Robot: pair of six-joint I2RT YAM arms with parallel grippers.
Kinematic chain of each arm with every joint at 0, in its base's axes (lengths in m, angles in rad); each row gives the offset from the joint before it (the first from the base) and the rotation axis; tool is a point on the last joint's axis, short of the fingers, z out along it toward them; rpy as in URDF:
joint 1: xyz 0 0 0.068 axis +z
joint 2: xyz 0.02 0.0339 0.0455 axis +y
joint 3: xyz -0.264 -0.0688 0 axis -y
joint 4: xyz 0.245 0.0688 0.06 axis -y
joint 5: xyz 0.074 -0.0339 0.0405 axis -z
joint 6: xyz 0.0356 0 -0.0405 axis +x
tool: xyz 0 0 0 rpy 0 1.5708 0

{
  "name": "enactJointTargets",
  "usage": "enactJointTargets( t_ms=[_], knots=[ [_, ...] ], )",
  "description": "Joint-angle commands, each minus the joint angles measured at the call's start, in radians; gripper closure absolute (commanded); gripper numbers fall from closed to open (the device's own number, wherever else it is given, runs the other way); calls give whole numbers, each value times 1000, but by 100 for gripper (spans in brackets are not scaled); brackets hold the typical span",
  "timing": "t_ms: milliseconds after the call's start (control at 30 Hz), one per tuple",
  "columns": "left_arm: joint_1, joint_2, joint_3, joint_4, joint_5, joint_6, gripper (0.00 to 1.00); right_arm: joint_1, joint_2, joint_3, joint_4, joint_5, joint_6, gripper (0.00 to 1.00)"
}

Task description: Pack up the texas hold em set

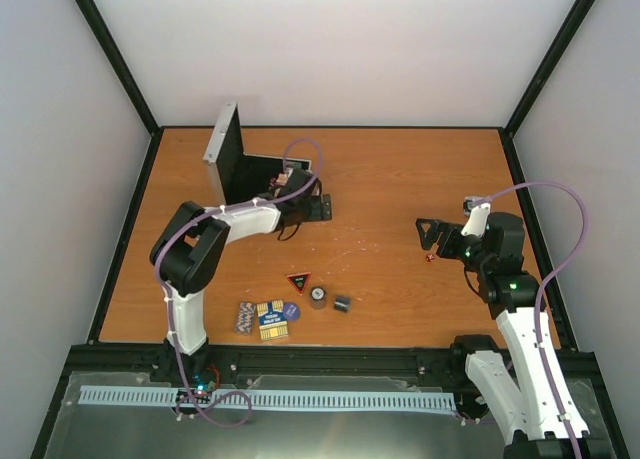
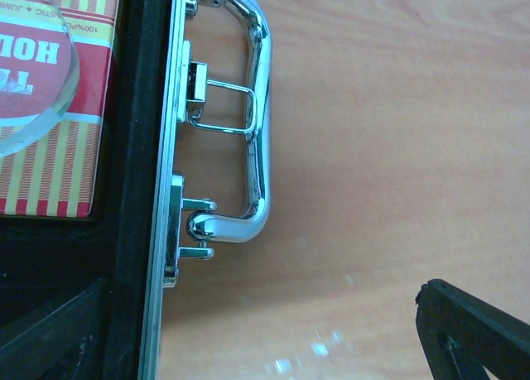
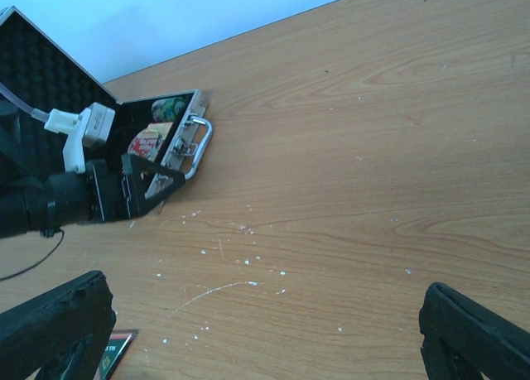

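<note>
While the left tool (image 1: 312, 207) hangs released over the handle (image 2: 261, 107) side of the open aluminium case (image 1: 228, 154) at the tabletop's (image 1: 400, 179) far left and the right tool (image 1: 430, 235) stands released beside the red die (image 1: 430, 258), loading appears to be in hand, and the next move calls for fetching the triangle (image 1: 299, 282) and chips (image 1: 243, 317) lying near the front edge.

top: overhead, whole table (image 1: 400, 179) | left wrist: close above case (image 2: 137, 190) | right wrist: same case, afar
</note>
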Motion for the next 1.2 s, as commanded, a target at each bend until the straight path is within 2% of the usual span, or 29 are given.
enactJointTargets(
  t_ms=[0,233,433,567,667,800,967,1100,1167],
  knots=[
    [-99,-52,-98,-82,49,-15,0,3,-4,-2,-4,-28,-13,0],
    [-135,-200,-255,-22,73,29,0,4,0,-1,12,-85,-32,0],
    [-135,-446,-318,-12,25,109,0,12,-7,5,48,-308,-64,0],
    [-135,-621,-382,-77,18,102,0,56,-15,18,51,-318,-60,0],
    [-135,-709,-445,-149,28,49,5,98,-8,13,75,-304,-48,0],
    [-135,-793,-533,-186,73,20,11,321,29,8,121,-245,-65,0],
    [-115,-856,-589,-122,161,89,11,619,175,50,160,-139,-124,3],
    [3,-910,-655,8,323,103,9,929,392,180,150,71,-160,5],
    [46,-915,-665,15,369,115,9,1045,516,256,145,195,-158,7]
  ],
)
